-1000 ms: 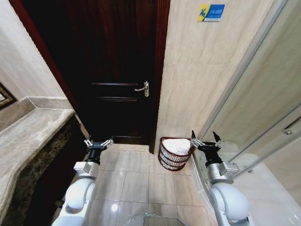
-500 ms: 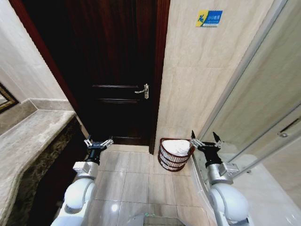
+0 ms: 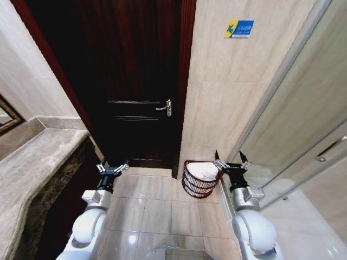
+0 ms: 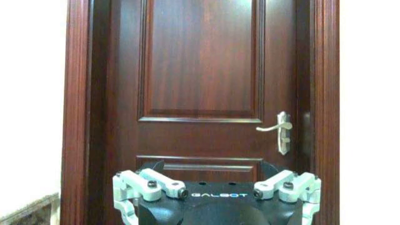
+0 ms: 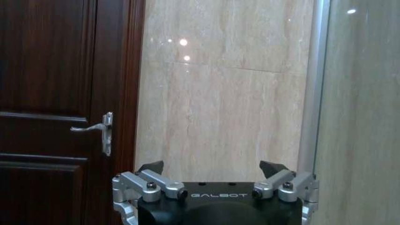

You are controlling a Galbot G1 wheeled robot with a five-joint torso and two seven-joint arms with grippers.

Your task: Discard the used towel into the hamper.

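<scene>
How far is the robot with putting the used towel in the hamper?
It looks done: a white towel lies inside the hamper, which stands on the floor by the wall, right of the door. Nothing is in hand: the left gripper and the right gripper are both open and empty, held out in front. Nothing visible seems left to do.

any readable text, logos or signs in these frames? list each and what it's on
"GALBOT": on the left claw body, left wrist view.
"GALBOT": on the right claw body, right wrist view.
Blue and yellow wall sign: on the tile right of the door, print too small to read.
Nothing legible on the hamper or the towel in it.
</scene>
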